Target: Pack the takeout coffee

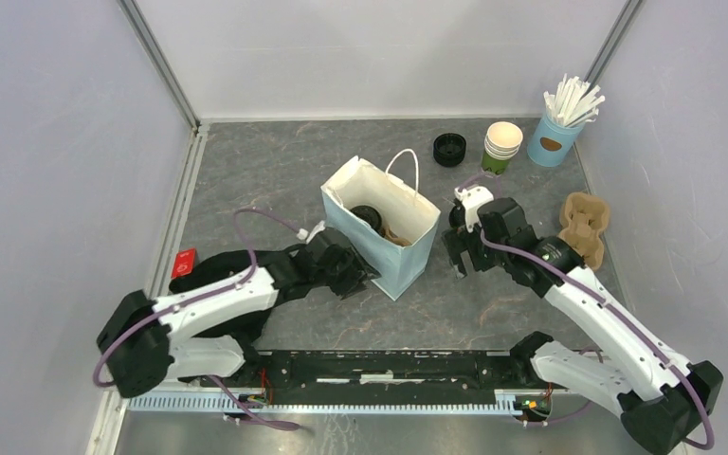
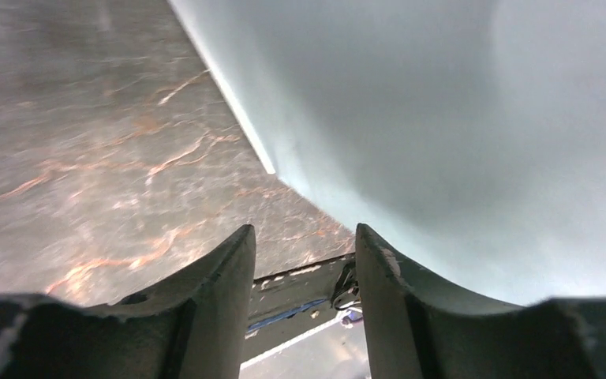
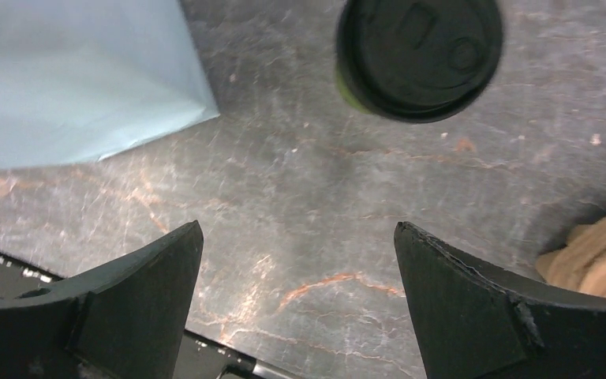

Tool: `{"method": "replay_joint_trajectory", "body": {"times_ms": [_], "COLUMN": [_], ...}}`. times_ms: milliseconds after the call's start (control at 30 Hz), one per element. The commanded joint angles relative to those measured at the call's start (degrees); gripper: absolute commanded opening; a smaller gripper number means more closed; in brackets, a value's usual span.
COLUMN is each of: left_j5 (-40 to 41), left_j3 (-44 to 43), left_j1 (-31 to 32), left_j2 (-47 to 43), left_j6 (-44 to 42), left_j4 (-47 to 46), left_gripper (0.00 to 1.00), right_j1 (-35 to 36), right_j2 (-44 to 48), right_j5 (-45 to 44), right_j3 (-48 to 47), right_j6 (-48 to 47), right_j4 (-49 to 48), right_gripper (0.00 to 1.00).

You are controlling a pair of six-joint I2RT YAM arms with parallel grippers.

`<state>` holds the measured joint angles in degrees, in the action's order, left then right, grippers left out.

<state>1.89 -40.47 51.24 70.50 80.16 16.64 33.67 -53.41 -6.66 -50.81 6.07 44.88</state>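
Note:
A pale blue paper bag [image 1: 400, 254] stands open mid-table. One takeout coffee cup sits inside it, only its black lid [image 1: 367, 216] showing. The second takeout coffee cup [image 3: 420, 55], black lid with a sliver of green body, stands on the table just beyond my right gripper's fingers; in the top view my right wrist hides it. My right gripper [image 1: 457, 260] is wide open and empty just right of the bag [image 3: 71, 79]. My left gripper [image 1: 358, 277] is open and empty, low at the bag's near left side [image 2: 442, 118], one finger [image 2: 387, 276] close to the paper.
At the back right stand a stack of loose black lids [image 1: 449, 149], a stack of lidless cream-rimmed cups [image 1: 502, 145] and a blue holder of white sticks [image 1: 559, 133]. A brown pulp carrier [image 1: 585, 227] lies right of my right arm. A red item [image 1: 184, 263] lies at the left.

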Motion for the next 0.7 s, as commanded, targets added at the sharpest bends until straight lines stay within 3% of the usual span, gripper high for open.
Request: {"method": "replay_joint_trajectory", "body": {"times_ms": [0, 233, 467, 667], "left_j5": [6.14, 11.29, 19.01, 22.61], "left_j3": [0.05, -6.49, -22.93, -26.29], "left_j1": [-0.05, -2.41, -2.49, -2.46], "left_j2": [-11.44, -25.69, -24.23, -26.44], "left_j6": [-4.07, -14.47, -29.77, -35.28], "left_j4": [13.91, 26.54, 34.46, 33.28], "left_gripper": [0.60, 0.72, 0.73, 0.75], "right_j1": [-2.99, -9.88, -16.59, -16.56], "right_j2": [-1.80, -9.99, -21.24, -27.98], "right_j5": [-4.70, -6.32, 3.65, 4.47], "right_j3": [-5.97, -16.23, -22.00, -23.85], "right_j6": [-0.77, 3.54, 10.53, 10.50], "right_j4": [-0.61, 2.06, 3.27, 2.90], "right_gripper": [0.98, 0.98, 0.98, 0.98]}}
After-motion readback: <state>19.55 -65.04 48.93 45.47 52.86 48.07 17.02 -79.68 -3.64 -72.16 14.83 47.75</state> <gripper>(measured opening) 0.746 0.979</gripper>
